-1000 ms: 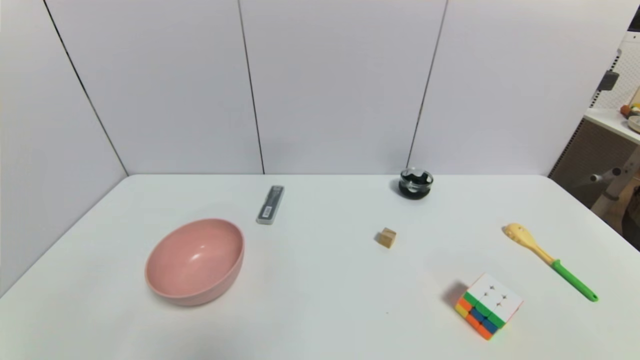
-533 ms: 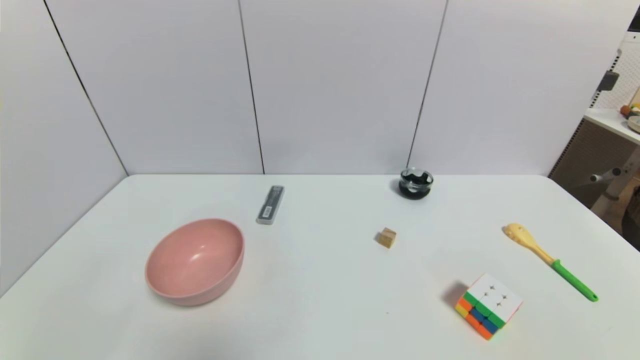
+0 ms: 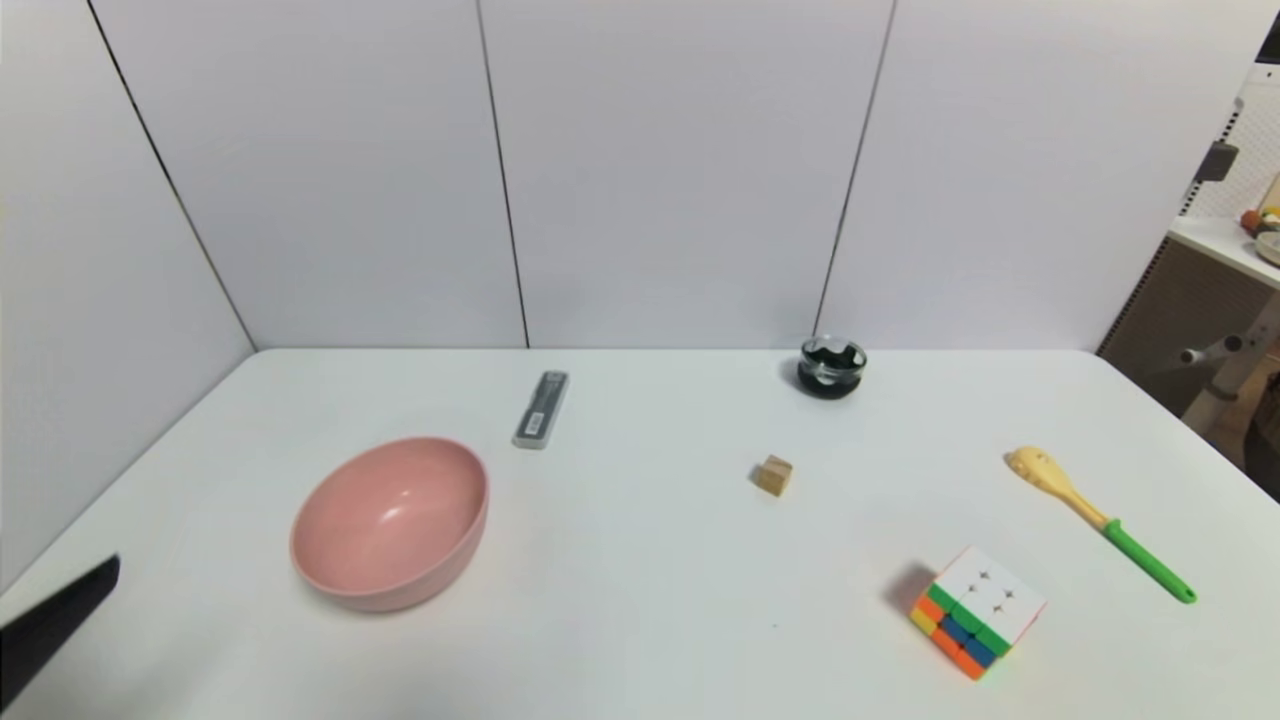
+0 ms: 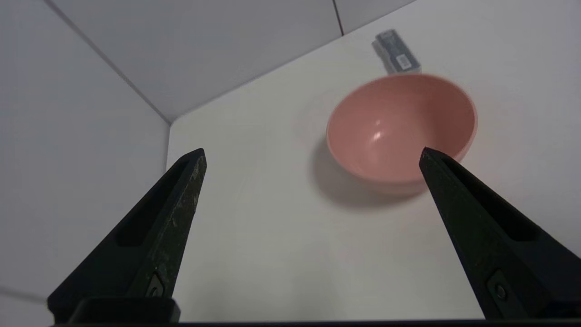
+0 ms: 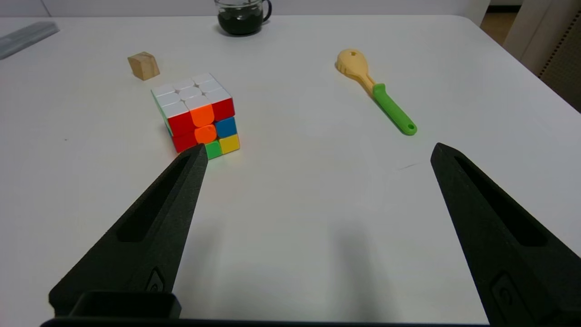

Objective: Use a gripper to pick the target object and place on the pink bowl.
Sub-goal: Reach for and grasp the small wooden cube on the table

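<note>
A tiny light-brown wooden cube (image 3: 773, 475) (image 5: 143, 65) rests on the white table right of centre. The pink bowl (image 3: 392, 521) (image 4: 401, 126) stands empty on the left half. My left gripper (image 4: 311, 156) is open with nothing between its black fingers; it hangs near the table's front left corner, short of the bowl, and one fingertip (image 3: 60, 615) shows at the head view's left edge. My right gripper (image 5: 317, 152) is open and empty above the front right of the table, near the puzzle cube and well short of the wooden cube. It does not show in the head view.
A multicoloured puzzle cube (image 3: 976, 611) (image 5: 196, 113) sits front right. A yellow spoon with a green handle (image 3: 1098, 520) (image 5: 375, 89) lies far right. A black-and-glass mug (image 3: 832, 366) stands at the back, and a grey flat case (image 3: 541, 408) lies behind the bowl. White walls close the back and left.
A black fingertip of my left gripper has come into the head view at the lower left edge. The objects on the table have not moved.
</note>
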Robot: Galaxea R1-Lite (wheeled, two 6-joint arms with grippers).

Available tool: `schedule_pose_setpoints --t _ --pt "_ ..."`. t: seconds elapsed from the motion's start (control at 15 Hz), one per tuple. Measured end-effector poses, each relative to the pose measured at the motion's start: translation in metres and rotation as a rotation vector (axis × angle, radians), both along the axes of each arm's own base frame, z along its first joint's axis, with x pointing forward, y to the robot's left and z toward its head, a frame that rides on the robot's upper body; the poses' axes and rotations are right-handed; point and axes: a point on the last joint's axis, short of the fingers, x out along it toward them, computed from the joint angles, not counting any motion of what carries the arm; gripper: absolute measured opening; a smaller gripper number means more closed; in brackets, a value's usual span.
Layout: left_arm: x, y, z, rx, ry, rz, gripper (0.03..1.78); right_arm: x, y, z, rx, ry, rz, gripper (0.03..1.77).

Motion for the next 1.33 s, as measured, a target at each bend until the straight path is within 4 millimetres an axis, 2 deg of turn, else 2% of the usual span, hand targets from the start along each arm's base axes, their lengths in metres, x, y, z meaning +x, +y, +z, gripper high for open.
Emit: schedule_pose_setpoints --t 0.2,0.33,0.47,0.6,0.67,0.8,1.0,1.33 --pt "0.071 -0.024 0.059 0.124 0.01 -0.2 1.69 0.0 0.0 0.0 0.0 0.0 0.0 1.7" --pt "0.122 -0.059 0.076 0.173 0.044 -0.35 1.69 0.0 0.0 0.0 0.0 0.0 0.0 1.7" --pt "0.162 -0.105 0.079 0.207 0.085 -0.498 1.69 0.0 0.0 0.0 0.0 0.0 0.0 1.7" --pt "0.186 -0.157 0.069 0.227 0.145 -0.632 1.69 0.0 0.0 0.0 0.0 0.0 0.0 1.7" --pt "0.192 -0.182 0.06 0.226 0.182 -0.693 1.69 0.0 0.0 0.0 0.0 0.0 0.0 1.7" --pt "0.198 -0.219 0.041 0.224 0.249 -0.762 1.69 0.0 0.0 0.0 0.0 0.0 0.0 1.7" --pt "0.208 -0.258 0.015 0.229 0.324 -0.798 1.69 0.0 0.0 0.0 0.0 0.0 0.0 1.7" --pt "0.232 -0.306 -0.02 0.179 0.416 -0.707 1.69 0.0 0.0 0.0 0.0 0.0 0.0 1.7"
